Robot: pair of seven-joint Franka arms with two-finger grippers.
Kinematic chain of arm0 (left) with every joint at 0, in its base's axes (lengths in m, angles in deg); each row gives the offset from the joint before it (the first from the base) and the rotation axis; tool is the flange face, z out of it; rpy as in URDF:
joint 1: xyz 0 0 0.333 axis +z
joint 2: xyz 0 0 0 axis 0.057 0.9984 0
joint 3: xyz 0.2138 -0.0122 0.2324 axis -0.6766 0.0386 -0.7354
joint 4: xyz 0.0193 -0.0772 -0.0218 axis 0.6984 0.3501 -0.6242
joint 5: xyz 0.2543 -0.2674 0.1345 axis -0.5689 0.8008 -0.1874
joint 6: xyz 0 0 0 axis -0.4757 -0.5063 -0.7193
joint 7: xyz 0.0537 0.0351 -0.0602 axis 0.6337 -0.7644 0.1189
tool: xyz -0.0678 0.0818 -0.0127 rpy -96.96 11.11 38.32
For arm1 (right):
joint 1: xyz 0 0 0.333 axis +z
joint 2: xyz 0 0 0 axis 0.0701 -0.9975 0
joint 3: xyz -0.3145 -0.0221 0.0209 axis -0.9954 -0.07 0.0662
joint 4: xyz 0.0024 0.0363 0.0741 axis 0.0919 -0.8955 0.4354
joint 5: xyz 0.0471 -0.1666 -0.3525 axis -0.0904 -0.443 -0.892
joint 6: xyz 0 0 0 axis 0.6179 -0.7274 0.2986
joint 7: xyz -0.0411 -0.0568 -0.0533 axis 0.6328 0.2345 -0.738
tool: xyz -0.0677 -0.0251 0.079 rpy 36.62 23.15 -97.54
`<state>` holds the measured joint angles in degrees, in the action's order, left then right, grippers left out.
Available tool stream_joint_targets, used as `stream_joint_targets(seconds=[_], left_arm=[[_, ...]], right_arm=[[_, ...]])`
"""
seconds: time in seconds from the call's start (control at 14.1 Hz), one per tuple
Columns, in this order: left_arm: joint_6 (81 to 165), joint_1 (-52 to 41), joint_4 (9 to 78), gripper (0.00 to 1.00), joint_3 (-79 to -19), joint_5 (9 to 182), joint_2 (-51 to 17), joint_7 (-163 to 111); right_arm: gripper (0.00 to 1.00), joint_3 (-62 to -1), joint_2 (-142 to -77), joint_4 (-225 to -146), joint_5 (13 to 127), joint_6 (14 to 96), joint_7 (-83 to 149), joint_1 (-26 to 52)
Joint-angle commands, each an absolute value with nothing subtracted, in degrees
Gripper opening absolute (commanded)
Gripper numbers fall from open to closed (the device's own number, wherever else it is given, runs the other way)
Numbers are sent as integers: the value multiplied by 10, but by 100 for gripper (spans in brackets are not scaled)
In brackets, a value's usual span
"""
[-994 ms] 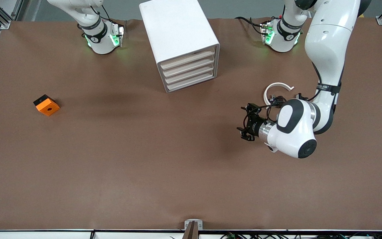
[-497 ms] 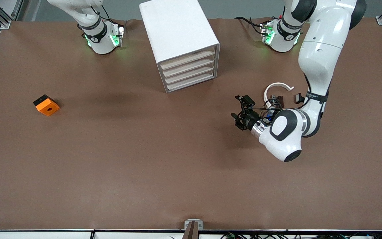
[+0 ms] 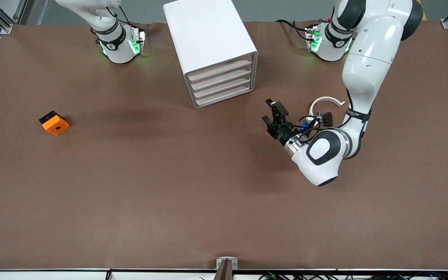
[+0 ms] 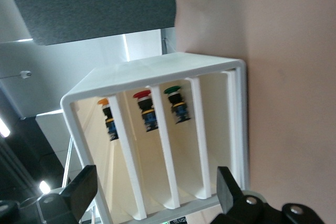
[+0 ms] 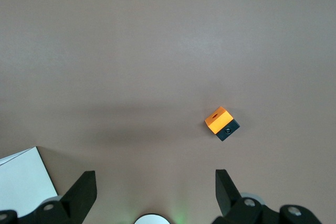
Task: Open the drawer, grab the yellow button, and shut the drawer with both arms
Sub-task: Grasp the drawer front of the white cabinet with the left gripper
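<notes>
The left gripper (image 3: 273, 116), wide open and empty, has swung toward the drawer cabinet (image 3: 212, 50); the right gripper (image 5: 152, 192) waits open.

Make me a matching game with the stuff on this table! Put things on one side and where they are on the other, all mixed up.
Things:
1. small orange-and-black square block
2. tiny push-button with orange-yellow cap
3. curved white plastic arc
4. left gripper

Places or states:
A. inside the white drawer cabinet
B. open, in the air facing the drawer fronts
C. alone on the brown table, toward the right arm's end
D. on the table beside the left arm's forearm

Pairs: 1-C, 2-A, 3-D, 4-B
</notes>
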<state>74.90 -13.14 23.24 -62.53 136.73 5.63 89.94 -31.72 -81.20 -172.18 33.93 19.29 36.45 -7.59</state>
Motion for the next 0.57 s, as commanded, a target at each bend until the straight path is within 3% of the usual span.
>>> stream_joint_targets(seconds=[0.0,0.28,0.5], left_arm=[[729,-157,218,100,-625,1401,61,953],[724,-169,219,100,-624,1417,57,997],[724,-189,221,63,-623,1420,56,1000]], right_arm=[[100,-313,-803,-1725,337,190,364,-80],[100,-313,-804,-1725,337,190,364,-80],[100,-313,-807,-1724,338,191,370,-79]])
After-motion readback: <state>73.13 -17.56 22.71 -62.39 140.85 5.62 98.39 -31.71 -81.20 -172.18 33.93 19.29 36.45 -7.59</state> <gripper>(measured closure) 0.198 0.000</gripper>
